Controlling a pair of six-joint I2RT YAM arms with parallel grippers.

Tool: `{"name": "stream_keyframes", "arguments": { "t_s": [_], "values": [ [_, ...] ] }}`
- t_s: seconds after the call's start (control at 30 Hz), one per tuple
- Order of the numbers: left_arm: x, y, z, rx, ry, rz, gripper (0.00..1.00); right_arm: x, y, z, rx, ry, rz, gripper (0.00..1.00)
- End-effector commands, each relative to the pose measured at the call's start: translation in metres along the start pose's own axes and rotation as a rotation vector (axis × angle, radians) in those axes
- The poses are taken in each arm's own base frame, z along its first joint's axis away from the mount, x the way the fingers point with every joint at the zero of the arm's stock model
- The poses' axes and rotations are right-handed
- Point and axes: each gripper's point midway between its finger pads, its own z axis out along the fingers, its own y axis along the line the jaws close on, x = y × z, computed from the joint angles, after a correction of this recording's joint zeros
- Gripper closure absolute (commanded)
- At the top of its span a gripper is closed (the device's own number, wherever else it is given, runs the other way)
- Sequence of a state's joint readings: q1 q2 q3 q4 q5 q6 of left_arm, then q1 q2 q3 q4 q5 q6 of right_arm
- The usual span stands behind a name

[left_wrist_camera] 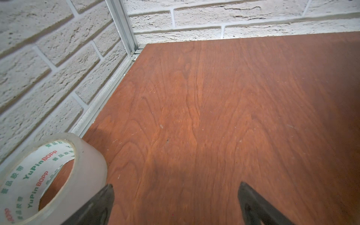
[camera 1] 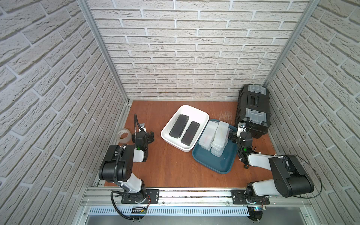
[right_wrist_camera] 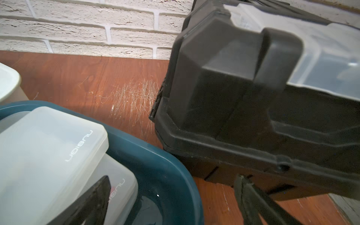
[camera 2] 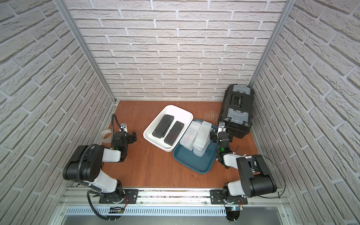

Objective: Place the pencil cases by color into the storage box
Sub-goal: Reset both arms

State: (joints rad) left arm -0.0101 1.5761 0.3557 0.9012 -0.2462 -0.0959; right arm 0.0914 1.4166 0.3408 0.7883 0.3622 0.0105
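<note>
Two black cases [camera 1: 179, 126] in white bin [camera 1: 194, 115]; frosted cases [camera 1: 220, 136] in teal tray [camera 1: 218, 165]; left gripper [left_wrist_camera: 175, 187], right gripper [right_wrist_camera: 173, 177] spread, empty; seemingly finished; retract.

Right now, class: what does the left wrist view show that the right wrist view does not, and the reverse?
Only the left wrist view: the left gripper beside a clear tape roll, near a corner of the table. Only the right wrist view: the right gripper, frosted pencil cases stacked in a blue tray, a black toolbox and a white tub's edge. Both: the table, a brick wall, and open, empty jaws.
</note>
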Motion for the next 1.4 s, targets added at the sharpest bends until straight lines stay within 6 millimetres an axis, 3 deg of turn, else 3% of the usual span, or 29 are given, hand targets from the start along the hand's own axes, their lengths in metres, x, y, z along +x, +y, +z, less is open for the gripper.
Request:
{"name": "stream_keyframes", "arguments": {
  "t_s": [0.0,0.13,0.47,0.5,0.53,1.37],
  "values": [
    [-0.021,0.007,-0.001,-0.038,-0.087,-0.011,0.02,-0.015,-0.003,-0.004,0.015,-0.081,0.016,0.01],
    [-0.021,0.007,-0.001,-0.037,-0.088,-0.011,0.02,-0.010,0.004,0.005,-0.004,-0.051,-0.010,0.01],
    [-0.021,0.007,-0.001,-0.037,-0.084,-0.012,0.02,-0.007,0.003,0.008,0.021,-0.044,-0.013,0.15],
    [-0.020,0.007,-0.001,-0.036,-0.083,-0.012,0.02,-0.007,0.004,0.010,0.018,-0.035,-0.014,0.13],
    [-0.020,0.007,-0.001,-0.036,-0.082,-0.012,0.02,-0.007,0.005,0.012,0.014,-0.024,-0.016,0.01],
    [-0.020,0.008,0.002,-0.011,-0.070,-0.027,0.02,-0.006,0.004,0.018,-0.008,0.008,-0.003,0.00]
  ]
}}
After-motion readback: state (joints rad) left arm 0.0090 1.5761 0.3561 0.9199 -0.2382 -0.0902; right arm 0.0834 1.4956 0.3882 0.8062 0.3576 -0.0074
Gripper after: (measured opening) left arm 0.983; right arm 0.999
